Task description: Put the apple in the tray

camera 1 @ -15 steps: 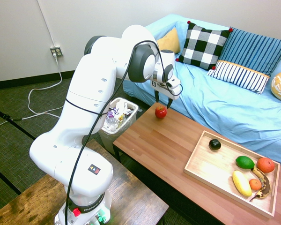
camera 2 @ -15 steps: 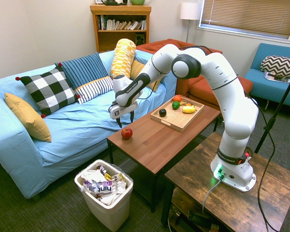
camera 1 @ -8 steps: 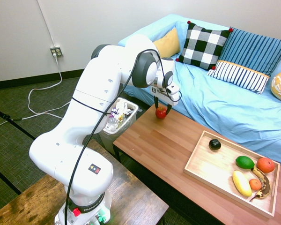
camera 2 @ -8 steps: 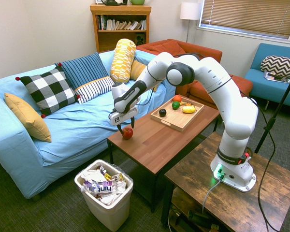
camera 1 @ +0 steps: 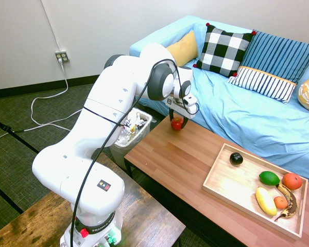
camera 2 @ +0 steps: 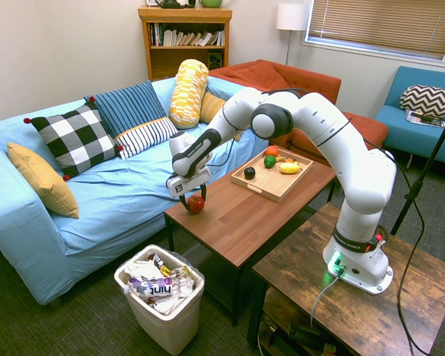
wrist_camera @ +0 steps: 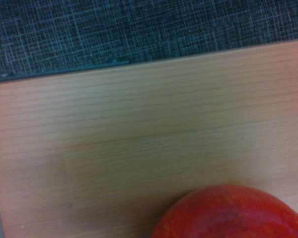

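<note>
While the black two-finger gripper [camera 1: 178, 121] stood parted around it, the small round red apple [camera 1: 176, 124] sat on the table's end, well apart from the shallow light-wood tray [camera 1: 212, 191]. Approach: made; lift, carry, placing: outstanding.

A light-blue-draped sofa [camera 2: 111, 200] stands near a wooden bookcase [camera 2: 186, 44] and white lamp [camera 2: 291, 18].

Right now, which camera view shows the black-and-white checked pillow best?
The first exterior view: the checked pillow appears there nearly face-on, all four corners visible. The second exterior view also shows it whole, but at a slant; the wrist view misses it.
</note>
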